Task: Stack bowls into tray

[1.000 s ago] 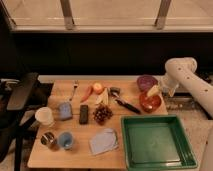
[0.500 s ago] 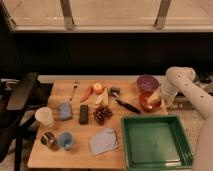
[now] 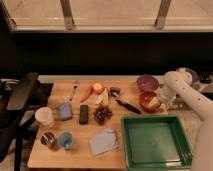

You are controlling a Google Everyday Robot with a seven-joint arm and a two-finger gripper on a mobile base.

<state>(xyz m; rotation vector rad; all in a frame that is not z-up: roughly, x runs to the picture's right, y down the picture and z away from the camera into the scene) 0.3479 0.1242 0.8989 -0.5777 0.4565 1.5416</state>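
Here we go: your white arm [image 3: 187,92] reaches in from the right side, and the hand [image 3: 161,103] is down at the 3 o'clock rim of the glossy, shallow, round red-orange bowl [image 3: 147,100], right against it as far as this view shows. Whether the hand is wide, narrow or already gripping that rim, I cannot tell from here, so treat the grasp as unconfirmed. That red-orange bowl sits on the pale wooden worktop [image 3: 75,152] toward the far right, and the dull, shallow, round purple bowl [image 3: 147,82] sits just beside it at its 12 o'clock, nearer the window. Now the relation that matters: the large rectangular plastic green tray [image 3: 155,142] lies at 6 o'clock from the hand, near, with its far rim just short of the red-orange bowl. Its longer side runs 9 to 3 across the near right corner of the worktop, and there is nothing in it yet. By my reckoning, the coming move is a lift and a short pull straight toward 6 o'clock, over that rim. The bowl is round, so you have no axis to line up. Watch the black-handled utensil [image 3: 127,106] lying close by at the bowl's 9 o'clock; a dragged bowl could catch it. The purple bowl would come second, I'd judge, nested on top.
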